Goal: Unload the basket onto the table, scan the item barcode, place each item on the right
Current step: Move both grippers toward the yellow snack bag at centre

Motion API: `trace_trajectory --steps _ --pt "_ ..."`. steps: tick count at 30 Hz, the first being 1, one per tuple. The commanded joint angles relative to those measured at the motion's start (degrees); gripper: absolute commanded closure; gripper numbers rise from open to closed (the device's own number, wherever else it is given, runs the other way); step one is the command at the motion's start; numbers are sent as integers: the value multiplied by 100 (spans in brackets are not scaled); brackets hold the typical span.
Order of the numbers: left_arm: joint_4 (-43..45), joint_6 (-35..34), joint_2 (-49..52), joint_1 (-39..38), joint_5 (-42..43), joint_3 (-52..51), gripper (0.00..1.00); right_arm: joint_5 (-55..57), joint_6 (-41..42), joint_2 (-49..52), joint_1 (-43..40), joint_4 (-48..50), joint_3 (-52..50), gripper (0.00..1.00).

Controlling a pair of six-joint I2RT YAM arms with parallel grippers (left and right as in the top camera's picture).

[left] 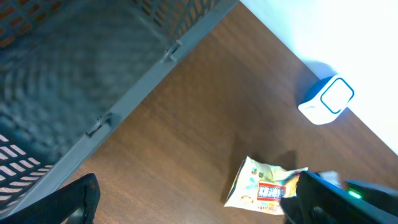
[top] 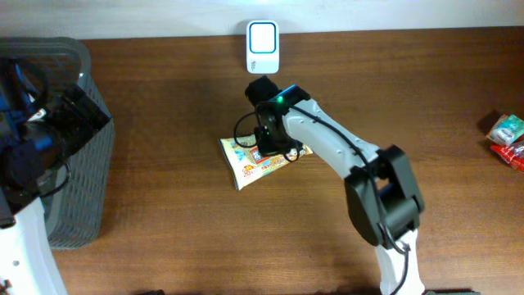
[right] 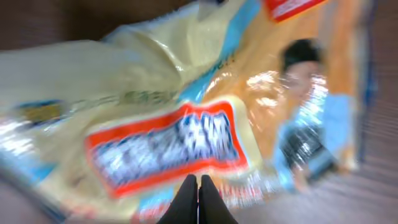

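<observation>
A yellow snack packet (top: 248, 163) with a red label lies on the brown table (top: 164, 238), just in front of the white scanner (top: 263, 47). My right gripper (top: 271, 148) is moving just above the packet. In the right wrist view its fingers (right: 198, 182) are pressed together over the edge of the blurred packet (right: 168, 130), which fills the frame. No barcode shows. My left gripper (left: 199, 210) stands wide open with nothing between its fingers, over the basket. From there I see the packet (left: 261, 183) and the scanner (left: 326, 99).
A grey mesh basket (top: 82, 213) stands at the table's left edge, under my left arm (top: 49, 131); its rim (left: 149, 62) runs across the left wrist view. More snack packets (top: 508, 139) lie at the far right edge.
</observation>
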Motion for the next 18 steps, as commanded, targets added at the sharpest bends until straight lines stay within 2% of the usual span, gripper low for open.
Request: trace_trajectory --steps 1,2,3,4,8,13,16,17,18 --pt "7 -50 -9 15 22 -2 1 348 -81 -1239 -269 -50 155 77" --pt "7 -50 -9 15 22 -2 1 387 -83 -1475 -409 -55 166 51" --pt "7 -52 -9 15 22 -2 1 444 -81 -1652 -538 -57 166 15" --pt "7 -50 -9 15 22 -2 1 507 -85 -1869 -728 -63 166 1" --pt "11 -52 -9 15 26 -2 1 739 -85 -2446 -1720 -131 166 1" --pt "168 -57 -9 15 79 -2 1 730 -81 -2439 -2640 -466 164 1" --pt "341 46 -7 11 1150 -2 1 597 -81 -2424 -3001 -726 153 1" --pt "522 398 28 -39 1731 -2 0 426 -85 -2422 -3075 -763 140 1" --pt "634 632 59 -131 2216 -2 4 249 -85 -2420 -3115 -778 116 1"
